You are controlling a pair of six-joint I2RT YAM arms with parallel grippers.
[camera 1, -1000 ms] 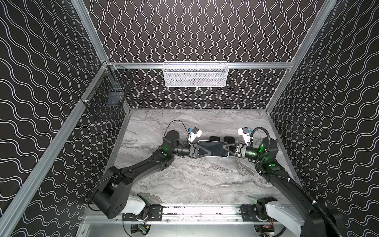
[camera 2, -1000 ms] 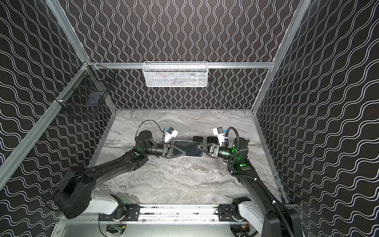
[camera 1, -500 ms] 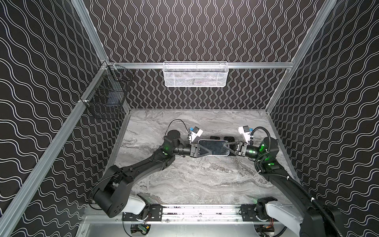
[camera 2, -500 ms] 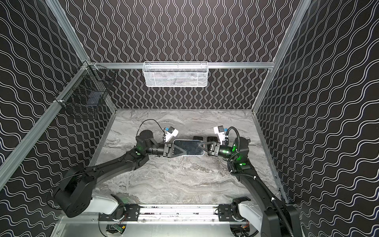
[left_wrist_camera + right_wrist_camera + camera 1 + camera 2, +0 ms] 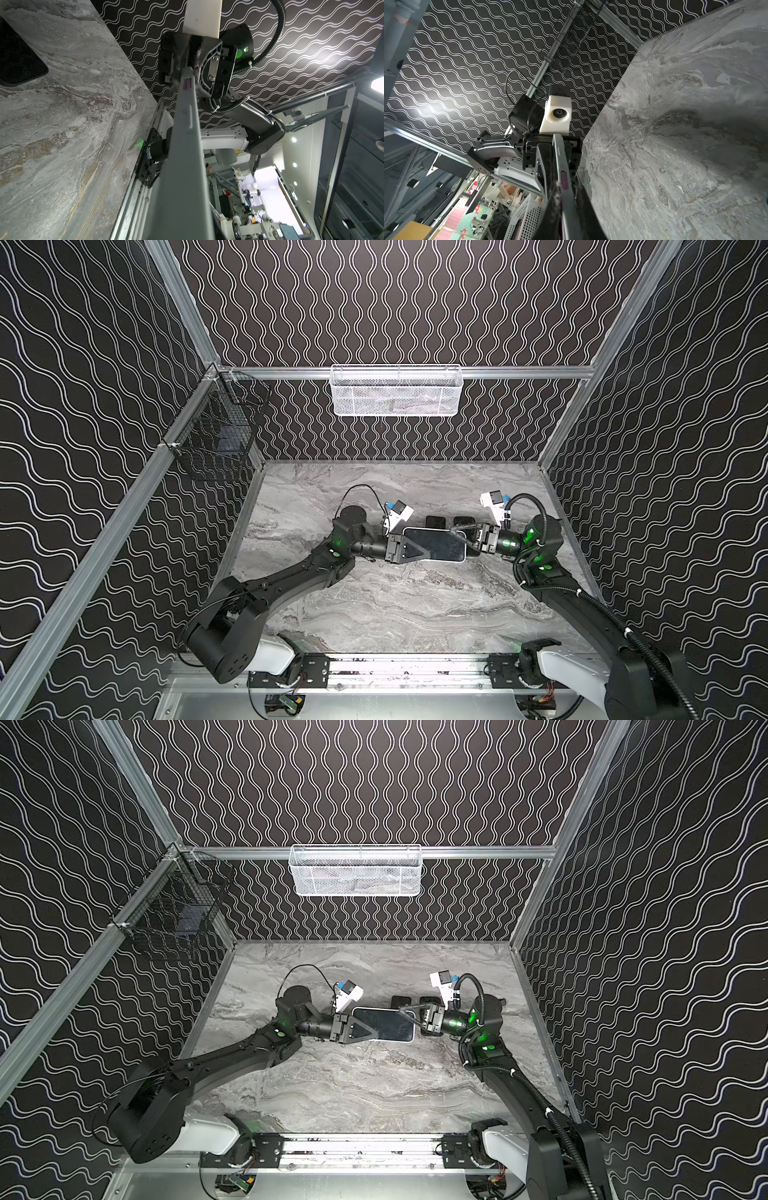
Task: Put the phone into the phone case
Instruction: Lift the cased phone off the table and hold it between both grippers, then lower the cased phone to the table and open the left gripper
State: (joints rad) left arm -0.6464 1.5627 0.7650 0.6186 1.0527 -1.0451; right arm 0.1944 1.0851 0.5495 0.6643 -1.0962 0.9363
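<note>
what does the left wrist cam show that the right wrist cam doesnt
Only left wrist: the right gripper closing on the far end of the grey-edged phone, and a flat black rounded-corner object, possibly the case, lying on the grey marble tabletop. Only right wrist: the left gripper clamping the phone, plus a hanging black wire basket. Both: the phone edge-on, the tabletop, wavy-patterned walls.

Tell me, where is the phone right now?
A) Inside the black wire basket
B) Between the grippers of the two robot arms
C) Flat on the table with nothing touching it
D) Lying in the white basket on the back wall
B: in both top views the phone spans between the left gripper and the right gripper, the left shut on one end, the right still closing on the other.
</note>
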